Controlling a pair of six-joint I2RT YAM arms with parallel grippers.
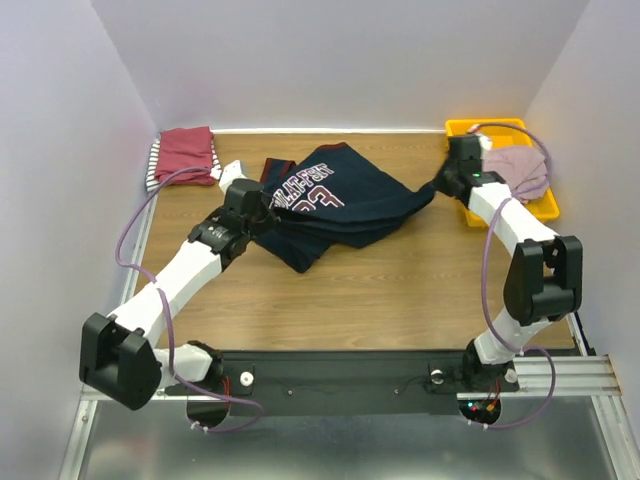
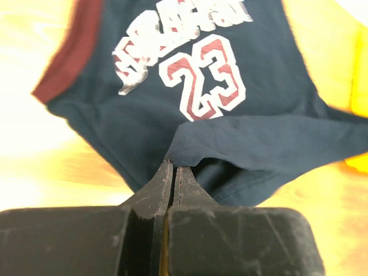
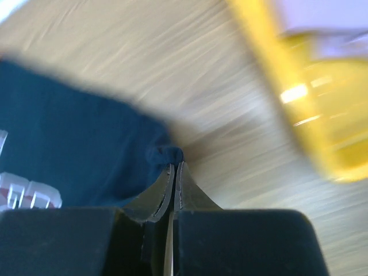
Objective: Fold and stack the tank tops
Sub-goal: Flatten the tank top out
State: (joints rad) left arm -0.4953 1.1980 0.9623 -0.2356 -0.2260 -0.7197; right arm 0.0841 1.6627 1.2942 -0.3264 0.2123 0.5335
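Four tank tops: navy jersey [image 1: 340, 200], dark-red top [image 1: 187, 150], striped top [image 1: 153, 172], pink top [image 1: 520, 170] (in the one yellow tray [image 1: 500, 127]). The left gripper [image 2: 174, 168] and right gripper [image 3: 175, 167] each pinch the jersey, fully clamped.

A robot lab booth: plain white walls [image 1: 350, 60] enclosing a wooden table [image 1: 400, 290].

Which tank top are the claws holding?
The navy jersey numbered 23: left claw and right claw both pinch it. The dark-red top lies far left, the pink one in the yellow tray.
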